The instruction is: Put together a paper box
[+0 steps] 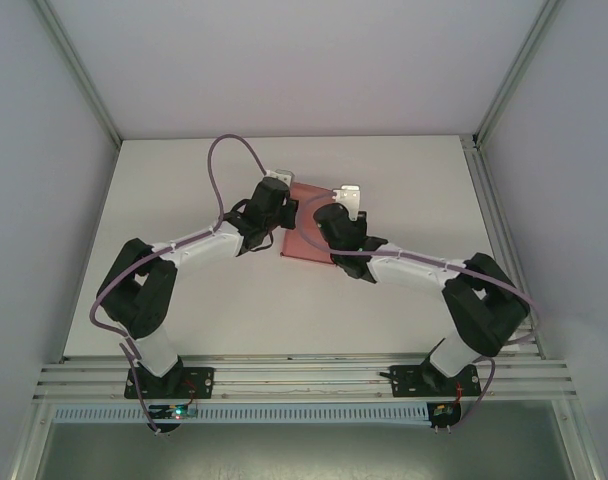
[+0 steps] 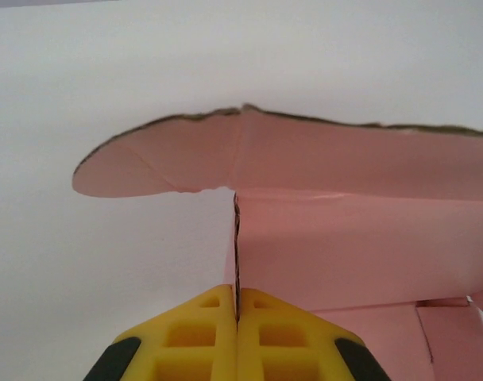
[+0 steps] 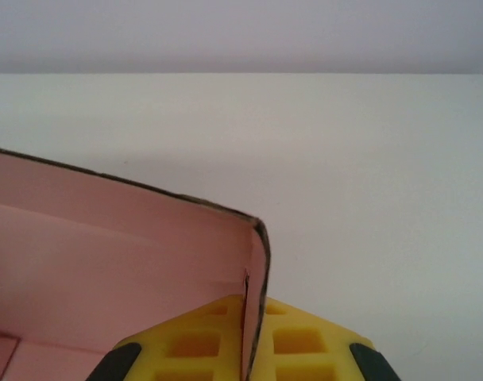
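Box (image 1: 306,238) mid-table (image 1: 234,300), between both arms. Left claw (image 2: 237,317) clamped on its 9 o'clock wall, right claw (image 3: 248,325) clamped on its 3 o'clock corner. Neither nearer; next fold likely pivots here.

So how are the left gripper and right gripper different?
The left gripper pinches a thin upright edge of the pink paper box near its rounded flap; the right gripper pinches a folded corner. The left one holds the box's left side, the right one its right side. Both are yellow and shut.
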Tool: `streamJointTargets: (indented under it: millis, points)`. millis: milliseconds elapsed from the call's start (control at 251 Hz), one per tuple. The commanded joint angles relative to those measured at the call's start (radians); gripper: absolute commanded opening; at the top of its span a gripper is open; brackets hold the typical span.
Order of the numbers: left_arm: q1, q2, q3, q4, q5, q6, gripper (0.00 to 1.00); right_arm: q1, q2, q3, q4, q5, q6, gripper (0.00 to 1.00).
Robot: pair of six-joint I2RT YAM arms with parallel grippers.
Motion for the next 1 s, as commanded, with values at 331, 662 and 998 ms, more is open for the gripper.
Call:
streamJointTargets:
  millis: [331,662,998]
  points:
    - [-0.063,-0.046,-0.211,0.294,0.122,-0.015,0.00,0.114,0.037,-0.139,0.404,0.054,-0.068,0.09]
    - [-0.071,-0.111,-0.448,0.538,0.231,-0.034,0.00,0.181,0.025,-0.306,0.565,0.024,-0.095,0.09]
    - [-0.108,-0.158,-0.595,0.594,0.207,-0.056,0.00,0.250,0.043,-0.409,0.633,0.057,-0.096,0.09]
